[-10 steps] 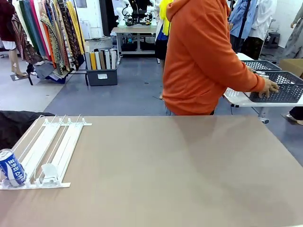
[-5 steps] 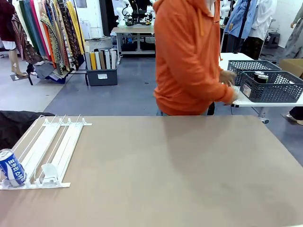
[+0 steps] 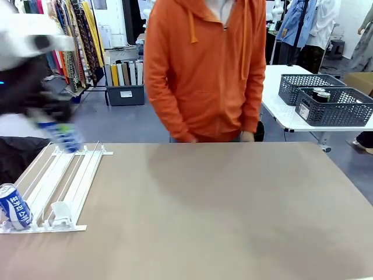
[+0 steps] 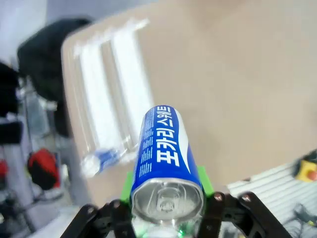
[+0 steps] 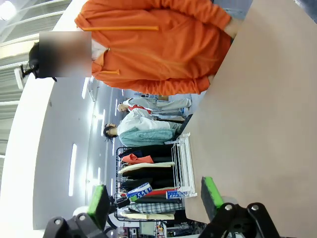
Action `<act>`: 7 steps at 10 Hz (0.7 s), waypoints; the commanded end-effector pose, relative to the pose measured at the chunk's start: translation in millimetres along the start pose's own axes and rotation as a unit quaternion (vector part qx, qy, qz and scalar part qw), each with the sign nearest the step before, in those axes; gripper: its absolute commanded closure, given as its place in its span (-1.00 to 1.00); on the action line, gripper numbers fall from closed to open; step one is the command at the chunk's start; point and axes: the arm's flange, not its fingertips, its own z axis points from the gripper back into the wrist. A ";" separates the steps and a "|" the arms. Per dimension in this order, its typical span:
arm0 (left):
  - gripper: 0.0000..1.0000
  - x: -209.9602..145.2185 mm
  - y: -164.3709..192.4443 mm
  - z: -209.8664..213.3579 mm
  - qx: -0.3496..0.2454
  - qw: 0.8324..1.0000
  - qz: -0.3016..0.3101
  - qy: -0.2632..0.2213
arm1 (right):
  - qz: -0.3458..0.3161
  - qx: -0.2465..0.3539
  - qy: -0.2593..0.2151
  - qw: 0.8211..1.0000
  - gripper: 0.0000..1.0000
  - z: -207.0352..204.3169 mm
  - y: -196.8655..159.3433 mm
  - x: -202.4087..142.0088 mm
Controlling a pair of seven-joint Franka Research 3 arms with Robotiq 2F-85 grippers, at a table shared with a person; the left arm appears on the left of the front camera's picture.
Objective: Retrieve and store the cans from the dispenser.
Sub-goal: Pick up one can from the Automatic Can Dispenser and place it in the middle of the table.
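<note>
The brown table (image 3: 233,210) is spreading wide, with a person (image 3: 204,70) in orange standing at its far edge. The white dispenser (image 3: 67,184) is lying at the table's left side, and one blue can (image 3: 14,213) is resting at its near, low end. The left hand (image 4: 166,184) is clamping its green pads tight on a second blue can (image 4: 166,148), holding it in the air above the dispenser's near end. The right hand (image 5: 154,196) is gaping wide, holding nothing. A carrying step seems to be running. The next move is calling for setting the held can down, though I cannot tell where that is to be.
</note>
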 end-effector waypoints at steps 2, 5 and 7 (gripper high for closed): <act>1.00 78.9 -116.3 -69.9 -0.071 0.994 -0.088 -0.008 | 0.005 0.006 0.000 1.000 -1.00 0.6 2.9 1.9; 1.00 78.6 -213.8 -133.1 -0.084 0.984 -0.157 0.021 | 0.005 0.006 0.000 1.000 -1.00 0.6 2.9 1.9; 1.00 81.0 -232.7 -178.7 -0.084 0.979 -0.153 0.101 | 0.005 0.006 0.000 1.000 -1.00 0.6 2.9 1.9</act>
